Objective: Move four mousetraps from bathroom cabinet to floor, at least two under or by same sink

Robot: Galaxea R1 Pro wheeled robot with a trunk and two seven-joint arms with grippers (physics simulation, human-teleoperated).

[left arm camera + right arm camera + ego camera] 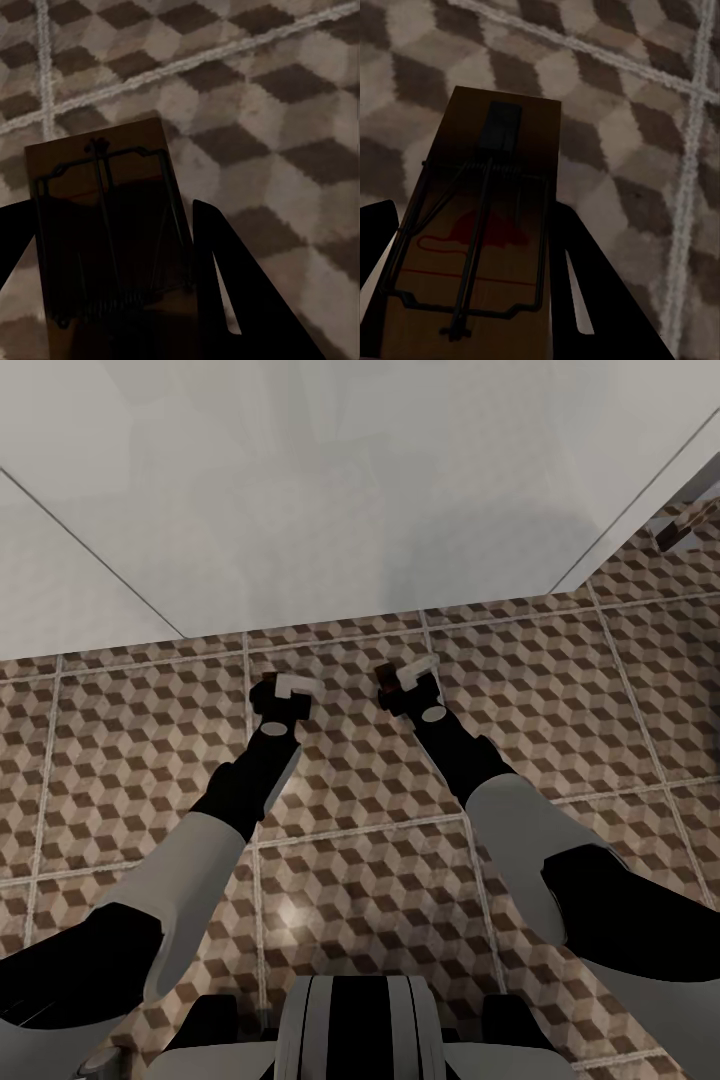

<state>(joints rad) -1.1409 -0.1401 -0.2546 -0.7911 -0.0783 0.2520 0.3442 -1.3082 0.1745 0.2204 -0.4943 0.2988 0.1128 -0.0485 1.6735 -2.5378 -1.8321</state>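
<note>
Both arms reach forward and down over the cube-patterned bathroom floor (360, 880), near its edge at the white wall (300, 490). The left hand (283, 695) is clamped on a mousetrap (105, 225), held between its dark fingers (225, 285) above the tiles. The right hand (408, 685) is likewise clamped on a second mousetrap (484, 240) with a red mark on its board.
</note>
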